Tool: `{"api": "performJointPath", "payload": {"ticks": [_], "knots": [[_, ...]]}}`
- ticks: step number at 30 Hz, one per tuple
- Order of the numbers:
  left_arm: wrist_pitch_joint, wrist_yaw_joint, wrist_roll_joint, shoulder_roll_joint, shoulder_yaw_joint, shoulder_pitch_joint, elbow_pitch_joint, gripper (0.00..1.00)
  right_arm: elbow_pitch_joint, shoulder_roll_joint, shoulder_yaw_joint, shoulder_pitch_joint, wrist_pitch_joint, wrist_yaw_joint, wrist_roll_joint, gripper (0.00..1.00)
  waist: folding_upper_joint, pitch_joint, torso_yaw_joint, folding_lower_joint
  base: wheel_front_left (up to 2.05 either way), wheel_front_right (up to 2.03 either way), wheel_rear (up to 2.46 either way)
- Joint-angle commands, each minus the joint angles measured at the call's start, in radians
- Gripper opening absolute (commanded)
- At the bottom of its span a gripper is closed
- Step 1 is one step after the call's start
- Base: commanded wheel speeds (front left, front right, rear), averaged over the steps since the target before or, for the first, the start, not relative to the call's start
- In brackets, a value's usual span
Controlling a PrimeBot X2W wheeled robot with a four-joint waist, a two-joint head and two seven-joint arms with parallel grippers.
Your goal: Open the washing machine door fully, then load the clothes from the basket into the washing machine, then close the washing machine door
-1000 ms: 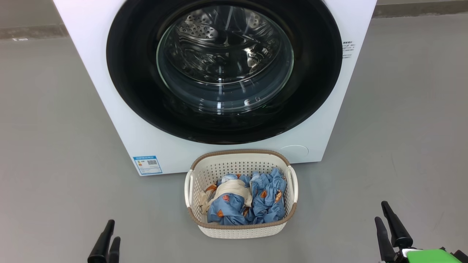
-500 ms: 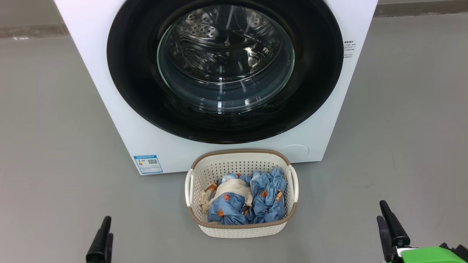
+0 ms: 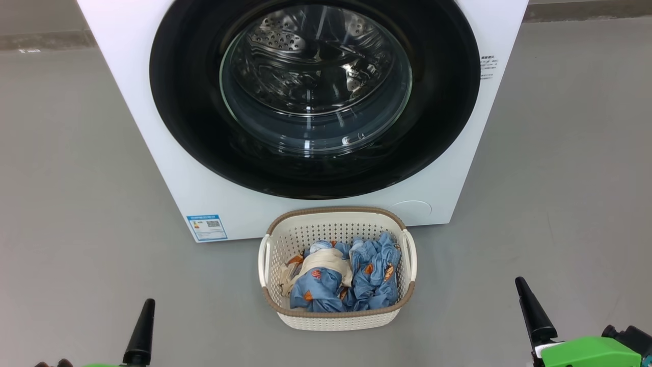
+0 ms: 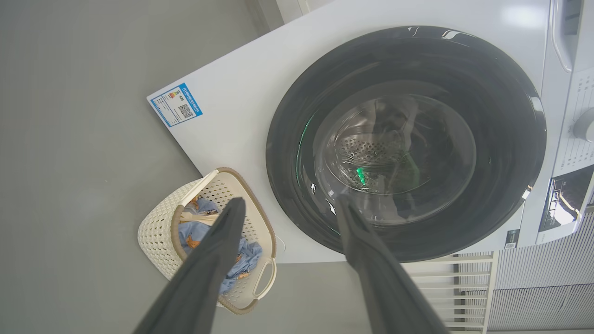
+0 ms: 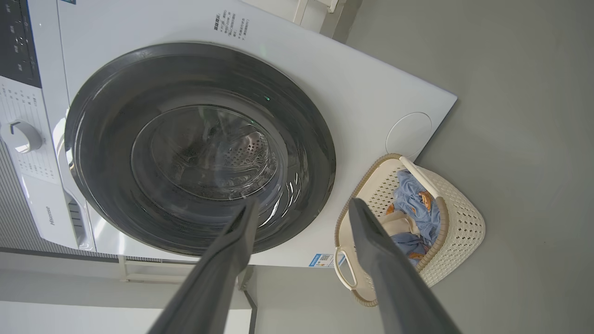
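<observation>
Black-rimmed washing machine door is shut flush on the washing machine, so I judge we're at step one: open it. Left claw and right claw are both spread wide, nothing in either. They sit low in the head view, one each side, well apart from everything.

Door lies ahead of and above both, centred between them. It's round, so there's no long axis to line up on. What matters is which rim edge takes the pull, and I cannot tell that: the door's top is cropped in the head view. Right claw's tip reads slightly further forward than the left's, so marginally nearer, I'd guess.

Basket stands on the floor just beside the machine's bottom front edge, about mid-edge, long axis parallel to that edge, clothes all inside. It probably sits under the door's swing, so I'd watch clearance when reaching over it.
</observation>
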Motion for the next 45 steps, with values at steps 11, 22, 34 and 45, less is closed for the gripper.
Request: {"api": "performJointPath", "payload": {"ticks": [11,22,34,45], "knots": [[-0.044,-0.002,0.17,0.027,-0.001,-0.023,-0.049,1.0,-0.014,-0.035,0.044,-0.057,-0.045,0.001,-0.143,1.0,-0.0001,0.004,0.001,-0.0001,0.0,0.0,0.0],[-0.073,-0.002,0.299,0.036,-0.006,-0.02,-0.064,1.0,-0.009,-0.052,0.054,-0.063,-0.074,0.001,-0.29,1.0,-0.0001,0.007,0.002,-0.0002,0.0,0.0,0.0],[-0.109,-0.003,0.454,0.045,-0.012,-0.018,-0.076,1.0,-0.01,-0.066,0.065,-0.068,-0.109,0.001,-0.474,1.0,-0.0001,0.011,0.007,-0.0002,0.0,0.0,0.0],[-0.141,-0.003,0.574,0.052,-0.023,-0.007,-0.082,1.0,-0.013,-0.08,0.085,-0.068,-0.141,0.001,-0.599,1.0,-0.0001,0.008,0.004,-0.0002,0.0,0.0,0.0]]}}
